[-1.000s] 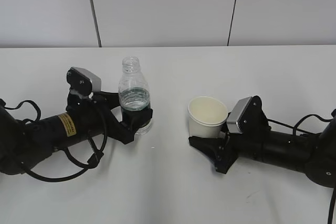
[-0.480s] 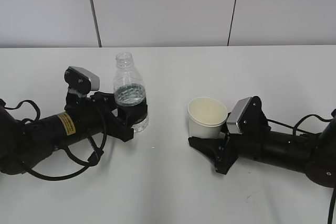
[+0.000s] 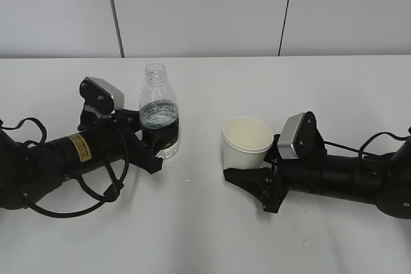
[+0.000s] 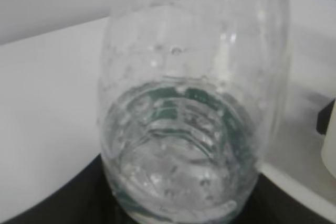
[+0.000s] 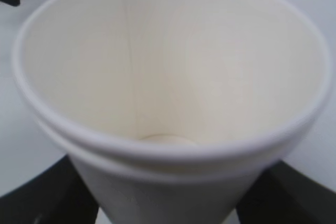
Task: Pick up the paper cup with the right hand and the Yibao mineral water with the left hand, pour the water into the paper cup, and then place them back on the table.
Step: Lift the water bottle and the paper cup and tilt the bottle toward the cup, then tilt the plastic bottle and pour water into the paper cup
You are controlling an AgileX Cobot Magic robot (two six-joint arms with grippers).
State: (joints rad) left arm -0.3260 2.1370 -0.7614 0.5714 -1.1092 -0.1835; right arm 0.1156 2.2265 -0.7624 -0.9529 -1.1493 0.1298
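Note:
The Yibao mineral water [image 3: 158,110] is a clear, capless bottle with a dark green label. It stands upright left of centre with a little water in its bottom. My left gripper [image 3: 160,147], on the arm with the yellow label, is shut on its lower part. In the left wrist view the bottle [image 4: 184,129] fills the frame between the black fingers [image 4: 63,203]. The white paper cup [image 3: 247,142] is upright at centre right, and my right gripper [image 3: 247,166] is shut on its lower wall. In the right wrist view the cup [image 5: 168,66] looks empty inside. I cannot tell whether bottle and cup touch the table [image 3: 205,222].
A pale wall with two dark vertical seams [image 3: 112,11] rises behind the table's far edge. Black cables [image 3: 96,197] loop beside the left arm and behind the right arm [image 3: 379,142]. A gap of about a cup's width lies between bottle and cup.
My left gripper has carried the bottle a little left and up in the view. My right gripper has shifted the cup slightly left, toward the bottle.

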